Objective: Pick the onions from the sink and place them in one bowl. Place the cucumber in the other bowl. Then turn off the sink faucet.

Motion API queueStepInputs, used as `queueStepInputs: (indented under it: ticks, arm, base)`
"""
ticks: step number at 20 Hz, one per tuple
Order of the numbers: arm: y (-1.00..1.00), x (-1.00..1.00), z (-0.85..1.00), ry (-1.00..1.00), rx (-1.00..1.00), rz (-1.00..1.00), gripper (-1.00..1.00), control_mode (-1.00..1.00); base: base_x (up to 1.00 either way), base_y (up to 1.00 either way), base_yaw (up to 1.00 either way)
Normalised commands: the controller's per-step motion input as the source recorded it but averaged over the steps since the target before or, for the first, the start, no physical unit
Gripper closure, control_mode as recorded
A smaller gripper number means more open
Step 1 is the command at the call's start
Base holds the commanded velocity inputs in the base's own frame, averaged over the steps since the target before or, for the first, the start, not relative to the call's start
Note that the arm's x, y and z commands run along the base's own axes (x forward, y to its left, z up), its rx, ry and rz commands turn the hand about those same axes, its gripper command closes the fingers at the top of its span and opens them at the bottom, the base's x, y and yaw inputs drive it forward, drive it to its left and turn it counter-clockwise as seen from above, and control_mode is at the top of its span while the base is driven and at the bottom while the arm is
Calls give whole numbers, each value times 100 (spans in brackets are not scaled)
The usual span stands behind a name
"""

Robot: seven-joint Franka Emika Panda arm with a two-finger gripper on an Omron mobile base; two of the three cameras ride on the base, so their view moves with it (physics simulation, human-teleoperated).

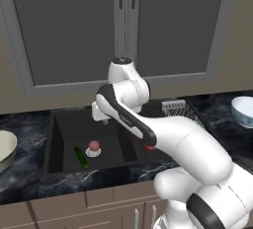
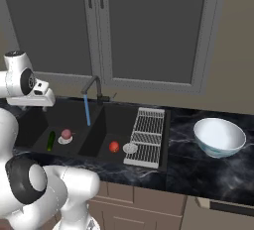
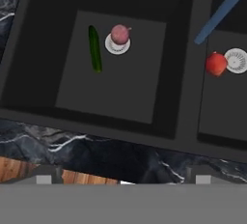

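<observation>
Gripper state first: its fingertips barely show at the bottom of the hand view as two grey nubs set wide apart, with nothing between them, though I cannot tell for sure how wide the jaws stand. It hangs high over the front edge of the sink, looking down into the basins.

From there, biggest thing down. A dark grey window fills the wall behind. Below them runs the black marbled counter (image 2: 208,174), and sunk into it the sink (image 2: 101,120), black, with a divider between its two basins. A ribbed drying rack (image 2: 146,136) lies over the right end of the sink. Well to the right on the counter sits the small white bowl (image 2: 219,137) with the bluish outside. Far off on the other side, at the left edge of the left base view, is the wide cream bowl (image 1: 6,149).

The faucet (image 2: 94,87) stands at the back of the sink above the divider, and a blue stream of water (image 2: 88,110) runs from it.

In the left basin the cucumber (image 3: 95,48) lies on the floor, just beside the pinkish-red onion (image 3: 120,34), which sits on the silver drain disc (image 3: 117,46). In the right basin the red-orange onion (image 3: 216,63) rests touching the other drain disc (image 3: 236,60).
</observation>
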Motion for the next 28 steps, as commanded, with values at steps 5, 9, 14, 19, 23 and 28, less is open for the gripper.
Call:
queueStepInputs:
  ticks: [5, 9, 14, 19, 23, 28]
  arm:
    - [37, 0, -40, 7, 0, 6, -100, -100]
    - [22, 0, -50, 2, 0, 9, -100, -100]
    - [2, 0, -61, 0, 0, 12, -100, -100]
    - [1, 0, -49, 0, 0, 8, -100, -100]
    - [2, 0, -36, 0, 0, 6, -100, -100]
    - [9, 16, -27, 0, 0, 5, -100, -100]
  base:
    - [0, 0, 0]
    - [0, 0, 0]
    - [0, 0, 0]
    - [0, 0, 0]
    - [0, 0, 0]
    - [0, 0, 0]
